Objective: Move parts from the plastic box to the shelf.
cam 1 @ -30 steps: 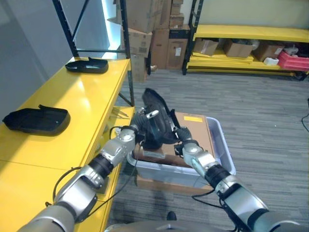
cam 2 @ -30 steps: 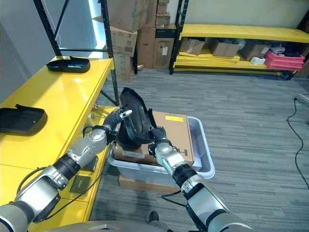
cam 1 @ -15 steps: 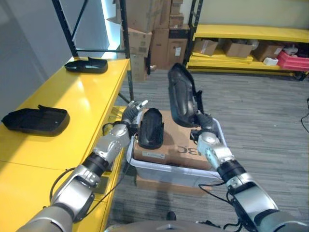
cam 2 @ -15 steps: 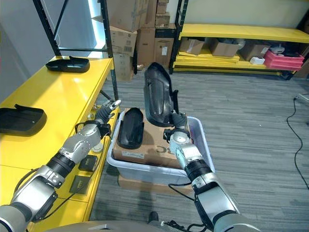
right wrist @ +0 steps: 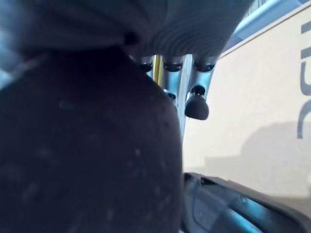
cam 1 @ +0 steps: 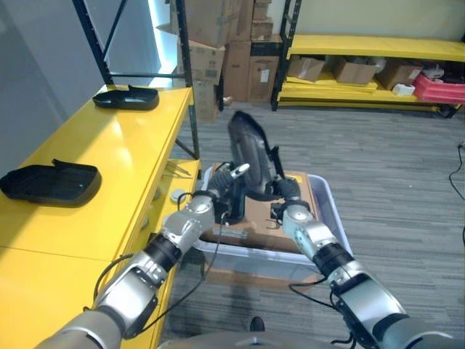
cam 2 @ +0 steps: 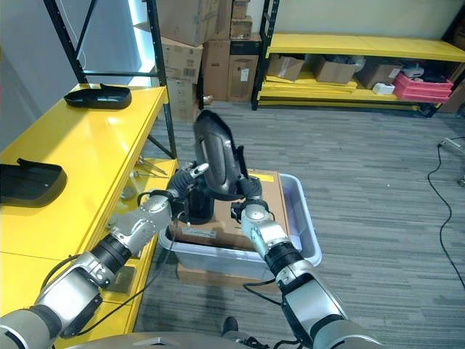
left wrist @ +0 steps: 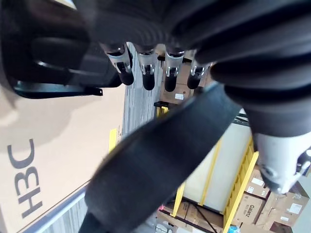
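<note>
My right hand [cam 1: 288,195] is shut on a long black moulded part [cam 1: 251,149], which stands upright above the plastic box [cam 1: 336,227]. My left hand [cam 1: 216,195] reaches in from the shelf side. Its fingers [left wrist: 146,68] are straight, just short of the part. A second black part [left wrist: 43,60] lies on the cardboard [left wrist: 43,145] inside the box, just under the left hand. In the right wrist view the held part [right wrist: 87,160] hides most of the palm.
The yellow shelf [cam 1: 123,160] runs along my left with two black parts on it, one near [cam 1: 51,182] and one far [cam 1: 125,98]. A dark rack post [cam 1: 185,80] stands at the shelf's far corner. Stacked cartons [cam 1: 232,43] and another yellow rack [cam 1: 378,51] are beyond.
My right hand has brought the upright part up a little. My left hand has barely moved.
</note>
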You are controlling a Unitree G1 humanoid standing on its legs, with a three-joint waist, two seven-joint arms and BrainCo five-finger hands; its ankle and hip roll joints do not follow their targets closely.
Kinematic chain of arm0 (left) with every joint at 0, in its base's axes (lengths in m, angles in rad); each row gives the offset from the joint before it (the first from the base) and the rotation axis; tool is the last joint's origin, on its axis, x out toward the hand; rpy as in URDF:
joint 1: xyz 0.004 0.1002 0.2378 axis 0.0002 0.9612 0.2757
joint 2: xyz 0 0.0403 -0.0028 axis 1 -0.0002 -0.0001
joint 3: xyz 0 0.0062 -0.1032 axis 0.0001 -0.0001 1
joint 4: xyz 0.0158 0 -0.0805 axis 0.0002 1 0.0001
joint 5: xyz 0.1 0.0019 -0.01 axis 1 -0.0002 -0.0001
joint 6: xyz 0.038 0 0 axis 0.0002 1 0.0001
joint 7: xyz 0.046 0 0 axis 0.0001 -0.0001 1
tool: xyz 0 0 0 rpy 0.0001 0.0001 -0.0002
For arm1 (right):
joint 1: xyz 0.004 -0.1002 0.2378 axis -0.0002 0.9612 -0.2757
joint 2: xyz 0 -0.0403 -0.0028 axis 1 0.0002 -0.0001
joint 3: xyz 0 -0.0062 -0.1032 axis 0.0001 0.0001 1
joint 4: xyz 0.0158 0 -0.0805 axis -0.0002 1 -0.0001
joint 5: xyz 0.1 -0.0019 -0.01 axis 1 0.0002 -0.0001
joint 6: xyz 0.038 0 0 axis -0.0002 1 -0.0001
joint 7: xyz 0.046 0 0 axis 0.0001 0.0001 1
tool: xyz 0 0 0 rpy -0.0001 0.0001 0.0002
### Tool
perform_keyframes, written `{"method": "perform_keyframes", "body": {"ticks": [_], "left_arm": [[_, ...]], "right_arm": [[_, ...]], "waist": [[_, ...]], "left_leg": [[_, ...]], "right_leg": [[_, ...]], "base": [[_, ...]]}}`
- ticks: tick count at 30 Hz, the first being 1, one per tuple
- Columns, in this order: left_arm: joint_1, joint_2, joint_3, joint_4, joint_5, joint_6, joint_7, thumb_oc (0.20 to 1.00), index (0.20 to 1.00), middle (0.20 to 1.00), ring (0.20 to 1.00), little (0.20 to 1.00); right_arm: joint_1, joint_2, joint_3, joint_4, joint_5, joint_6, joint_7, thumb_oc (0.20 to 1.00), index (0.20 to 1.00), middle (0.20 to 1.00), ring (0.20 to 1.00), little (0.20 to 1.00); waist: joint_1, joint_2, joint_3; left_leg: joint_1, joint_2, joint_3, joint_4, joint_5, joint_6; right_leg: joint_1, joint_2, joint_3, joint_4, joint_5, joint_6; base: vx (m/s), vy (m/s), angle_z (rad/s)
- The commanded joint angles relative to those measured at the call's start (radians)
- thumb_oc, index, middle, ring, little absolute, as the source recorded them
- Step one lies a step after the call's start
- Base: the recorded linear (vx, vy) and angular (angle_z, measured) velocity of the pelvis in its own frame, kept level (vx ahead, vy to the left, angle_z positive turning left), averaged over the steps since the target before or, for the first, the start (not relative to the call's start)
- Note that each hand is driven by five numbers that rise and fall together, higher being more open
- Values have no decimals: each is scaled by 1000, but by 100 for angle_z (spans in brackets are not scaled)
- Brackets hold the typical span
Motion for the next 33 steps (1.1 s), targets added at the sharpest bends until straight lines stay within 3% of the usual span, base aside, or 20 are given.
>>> {"method": "perform_keyframes", "body": {"ticks": [1,7,12,22,31,32,33], "left_arm": [[-145,-42,-38,65,-21,-77,-5,1000,1000,1000,1000,1000],[-141,-42,-46,61,-2,-73,-27,1000,1000,1000,1000,1000],[-144,-32,-65,48,101,-49,-78,1000,1000,1000,1000,1000],[-166,16,-143,-6,313,59,-100,1000,1000,1000,1000,1000],[-162,38,-152,3,363,52,-118,1000,1000,1000,1000,1000],[-165,40,-154,1,427,29,-119,200,200,200,200,200],[-166,41,-156,3,435,23,-118,200,200,200,200,200]], "right_arm": [[-148,-10,-9,24,-49,-47,30,200,200,200,200,200],[-157,5,29,26,-78,-19,50,200,200,200,200,200],[-157,7,52,23,-115,-6,82,200,200,200,200,200],[-170,18,126,-9,-193,46,134,200,200,200,200,200],[-166,15,144,-20,-193,49,133,200,200,200,200,200],[-166,16,145,-19,-184,49,128,200,200,200,200,200],[-166,16,145,-18,-183,48,128,200,200,200,200,200]], "waist": [[29,10,-20],[33,11,-22],[34,12,-22],[40,14,-24],[43,17,-21],[43,18,-20],[43,17,-20]], "left_leg": [[-36,34,-33,20,-28,-32],[-36,33,-33,24,-33,-31],[-37,33,-34,26,-34,-31],[-36,31,-37,24,-35,-31],[-33,31,-37,21,-33,-30],[-33,30,-39,20,-33,-31],[-33,30,-40,21,-33,-31]], "right_leg": [[67,-36,-26,9,-89,89],[69,-36,-24,9,-94,88],[69,-36,-22,11,-95,88],[70,-35,-18,11,-100,89],[73,-35,-21,12,-101,90],[73,-35,-21,13,-102,90],[73,-35,-20,13,-102,90]], "base": [[0,0,0],[0,0,0],[0,0,0],[0,0,0],[0,0,0],[0,0,0],[0,0,0]]}}
